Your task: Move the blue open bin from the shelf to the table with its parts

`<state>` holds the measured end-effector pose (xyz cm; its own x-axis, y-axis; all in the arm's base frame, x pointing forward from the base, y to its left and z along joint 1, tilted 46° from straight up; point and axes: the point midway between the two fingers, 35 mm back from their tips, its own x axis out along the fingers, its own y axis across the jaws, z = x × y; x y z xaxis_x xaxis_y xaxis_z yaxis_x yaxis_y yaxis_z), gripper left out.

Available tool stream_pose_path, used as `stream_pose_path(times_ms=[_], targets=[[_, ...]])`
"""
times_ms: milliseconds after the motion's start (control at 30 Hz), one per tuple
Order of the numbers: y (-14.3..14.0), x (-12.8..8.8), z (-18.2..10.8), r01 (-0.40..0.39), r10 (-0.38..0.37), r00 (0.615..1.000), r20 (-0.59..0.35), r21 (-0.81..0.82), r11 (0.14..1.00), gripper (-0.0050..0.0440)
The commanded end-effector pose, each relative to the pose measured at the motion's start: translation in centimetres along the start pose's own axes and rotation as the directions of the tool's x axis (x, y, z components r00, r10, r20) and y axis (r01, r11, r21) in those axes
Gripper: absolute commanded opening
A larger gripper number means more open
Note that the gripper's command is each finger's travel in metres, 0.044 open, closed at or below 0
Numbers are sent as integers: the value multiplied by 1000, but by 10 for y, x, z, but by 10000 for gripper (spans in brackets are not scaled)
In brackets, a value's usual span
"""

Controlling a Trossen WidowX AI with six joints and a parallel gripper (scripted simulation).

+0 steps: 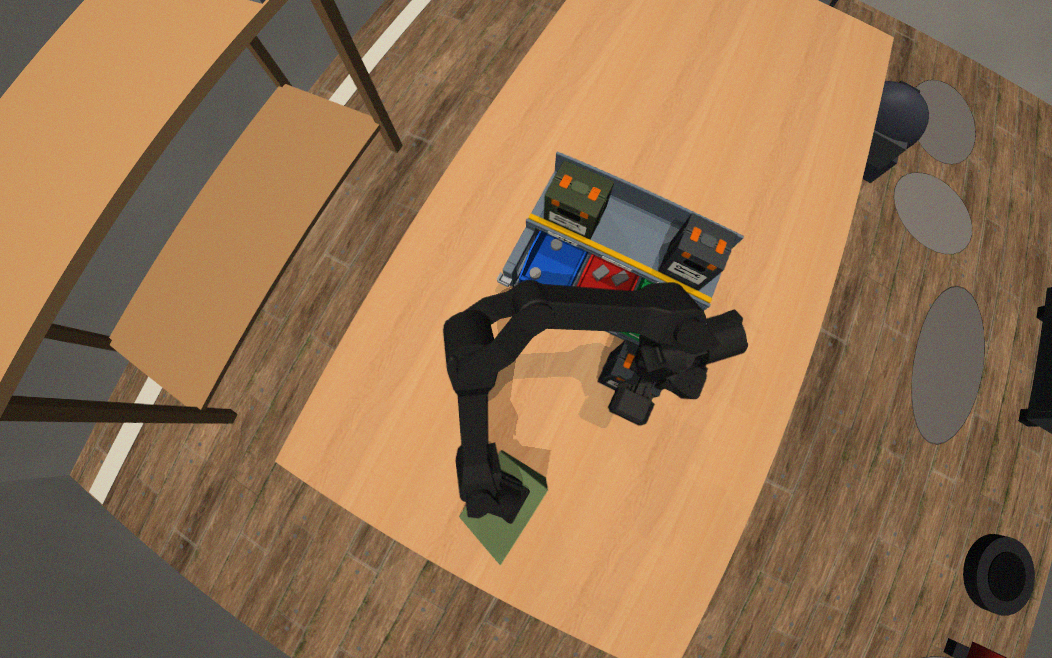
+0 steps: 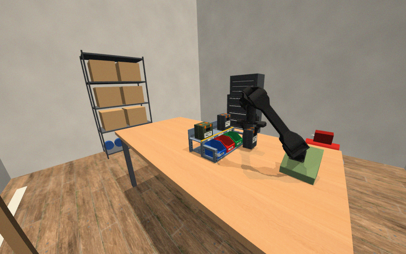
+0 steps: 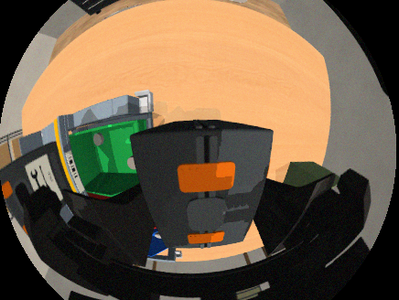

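The blue bin (image 1: 555, 263) (image 2: 216, 146) sits upright in the left end of the lower level of the grey shelf (image 1: 634, 226) (image 2: 190, 133). Two round grey parts show inside it in the top view. A corner of it shows in the wrist view (image 3: 156, 247). My gripper (image 1: 642, 370) (image 2: 250, 128) (image 3: 200, 176) is shut on a dark grey case (image 1: 616, 370) (image 2: 249, 139) (image 3: 206, 151) with orange latches, one finger on each side. The case is upright beside the shelf's green-bin end; whether it touches the table (image 1: 387, 372) (image 2: 233, 185) is hard to tell.
A red bin (image 1: 608, 275) (image 2: 225, 142) and a green bin (image 2: 233, 137) (image 3: 110, 155) stand beside the blue one. A green case (image 1: 577, 203) (image 2: 203, 130) and another dark case (image 1: 696, 252) (image 2: 223, 121) stand on the top deck. The arm's base is on a green block (image 1: 502, 543) (image 2: 299, 172).
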<state>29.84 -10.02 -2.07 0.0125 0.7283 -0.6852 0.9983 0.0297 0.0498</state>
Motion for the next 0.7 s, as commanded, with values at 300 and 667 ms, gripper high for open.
stream_pose_path(times_ms=[300, 667], targets=[[4, -17, -1, -46, 46, 998, 32, -8, 999, 0], [3, -17, -1, -46, 46, 998, 32, -8, 999, 0]])
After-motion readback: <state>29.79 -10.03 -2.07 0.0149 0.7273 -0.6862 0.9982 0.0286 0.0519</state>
